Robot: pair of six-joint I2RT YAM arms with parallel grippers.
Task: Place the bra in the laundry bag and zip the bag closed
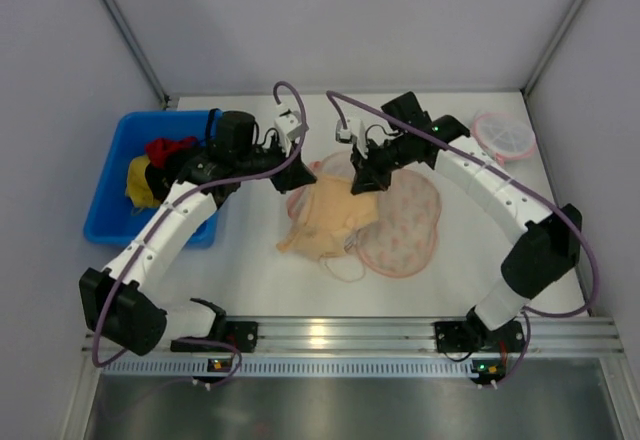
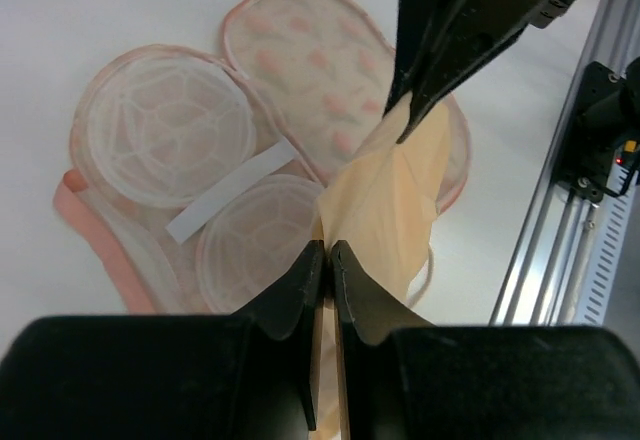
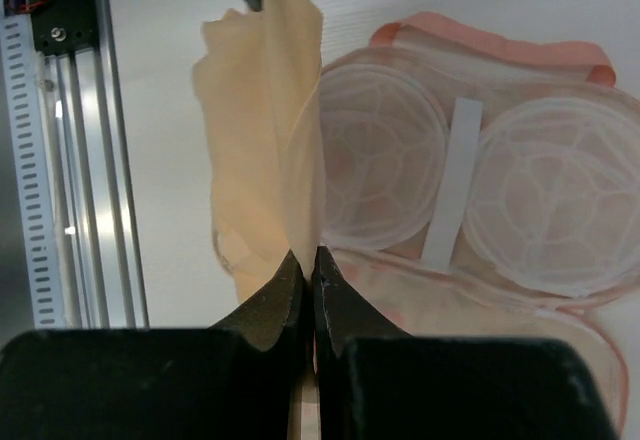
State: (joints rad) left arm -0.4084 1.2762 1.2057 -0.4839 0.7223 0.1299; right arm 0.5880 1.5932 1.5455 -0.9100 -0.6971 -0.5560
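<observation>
Two tools (image 2: 327,245) (image 3: 308,252) on bra (image 1: 325,222); bin (image 1: 105,190) overhead only

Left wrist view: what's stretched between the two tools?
The bra: tan fabric spans from left tool to right tool, both shut on it, clearest in this view.

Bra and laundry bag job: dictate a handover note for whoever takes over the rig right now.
Left hand: shut on the bra, pinching its fabric.
Right hand: shut on the bra too, at another spot. The cloth is drawn up between the two hands.
Laundry bag: lies unzipped and spread open, inside facing up. The bra drapes partly over its left half.
Done: bag open, bra gripped by both hands.
Left: lay the bra inside, fold the bag shut, zip it closed.
</observation>
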